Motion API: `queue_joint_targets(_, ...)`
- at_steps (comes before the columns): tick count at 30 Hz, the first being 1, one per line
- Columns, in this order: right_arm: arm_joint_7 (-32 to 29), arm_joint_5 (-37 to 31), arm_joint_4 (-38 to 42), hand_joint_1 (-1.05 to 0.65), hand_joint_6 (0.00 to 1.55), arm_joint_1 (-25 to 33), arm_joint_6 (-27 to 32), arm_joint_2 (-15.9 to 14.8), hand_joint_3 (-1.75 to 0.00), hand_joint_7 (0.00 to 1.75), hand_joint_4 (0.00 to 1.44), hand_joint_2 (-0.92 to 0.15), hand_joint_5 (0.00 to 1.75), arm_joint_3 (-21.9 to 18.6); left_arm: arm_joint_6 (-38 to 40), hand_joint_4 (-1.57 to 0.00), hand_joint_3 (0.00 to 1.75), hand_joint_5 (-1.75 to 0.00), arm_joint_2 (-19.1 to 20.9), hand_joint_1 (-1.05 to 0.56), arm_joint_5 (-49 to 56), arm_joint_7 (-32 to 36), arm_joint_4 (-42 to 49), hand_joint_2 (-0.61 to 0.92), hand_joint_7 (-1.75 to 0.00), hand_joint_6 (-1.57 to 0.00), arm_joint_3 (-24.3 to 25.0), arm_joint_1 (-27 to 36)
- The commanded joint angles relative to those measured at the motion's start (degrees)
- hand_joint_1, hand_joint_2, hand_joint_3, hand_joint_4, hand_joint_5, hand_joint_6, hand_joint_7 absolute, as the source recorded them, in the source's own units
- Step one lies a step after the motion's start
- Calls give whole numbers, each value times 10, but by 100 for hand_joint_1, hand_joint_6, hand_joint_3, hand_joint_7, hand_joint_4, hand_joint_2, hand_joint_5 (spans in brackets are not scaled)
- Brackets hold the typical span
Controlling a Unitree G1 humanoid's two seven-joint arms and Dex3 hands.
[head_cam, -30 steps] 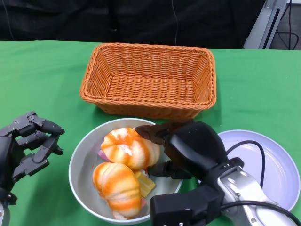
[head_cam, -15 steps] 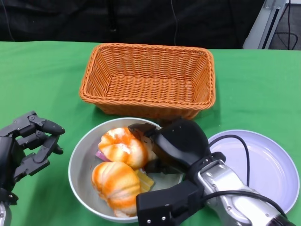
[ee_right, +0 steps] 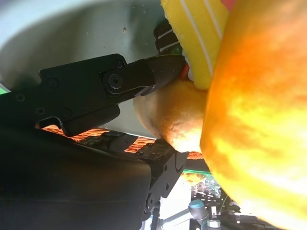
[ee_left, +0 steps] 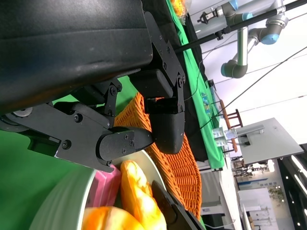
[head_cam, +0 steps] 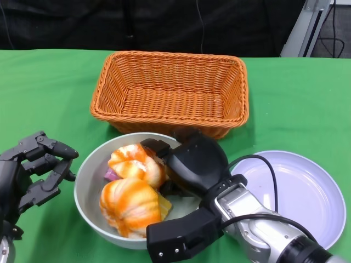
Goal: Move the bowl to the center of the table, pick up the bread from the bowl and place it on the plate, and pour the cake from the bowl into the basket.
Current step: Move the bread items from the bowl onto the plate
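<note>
Your right hand reaches into the grey bowl near the bench's front edge, fingers against the rear bread; whether it grips, you cannot tell. Your left hand hangs empty, fingers curled nearly closed, beside the bowl. The basket sits behind, the plate toward the right edge.

Close up inside the grey bowl; black fingers of the right hand touching a bread roll; larger orange roll alongside; yellow striped cake wedged between them.
</note>
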Motion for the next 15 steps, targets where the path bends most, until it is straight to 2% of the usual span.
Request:
queue_joint_targets(1, -22, 3, 32, -61, 62, 9, -14, -2, -4, 4, 71, -92, 11, 16, -10, -79, 50, -141, 3, -18, -3, 5, 2, 83, -106, -89, 2, 5)
queue_joint_targets(2, -41, 6, 39, -57, 65, 8, -24, -4, -6, 5, 76, -92, 14, 16, -11, -79, 50, -141, 4, -18, -1, 6, 4, 83, -106, -89, 2, 4)
queue_joint_targets(3, -54, 8, 45, -52, 72, 7, -30, -6, -8, 6, 79, -92, 25, 15, -11, -80, 49, -141, 4, -19, 0, 8, 5, 83, -106, -89, 2, 3)
queue_joint_targets(4, -62, 9, 49, -48, 78, 6, -34, -6, -10, 4, 72, -92, 50, 15, -12, -80, 49, -141, 5, -19, 2, 9, 6, 83, -107, -89, 2, 3)
queue_joint_targets(6, -70, 11, 56, -47, 81, 3, -38, -5, -10, 2, 66, -92, 67, 15, -12, -80, 49, -141, 5, -19, 2, 10, 7, 84, -107, -89, 1, 3)
queue_joint_targets(15, -78, 16, 66, -46, 82, -2, -41, -4, -11, 2, 62, -92, 76, 19, -13, -80, 47, -141, 6, -19, 2, 12, 7, 84, -108, -88, 0, 3)
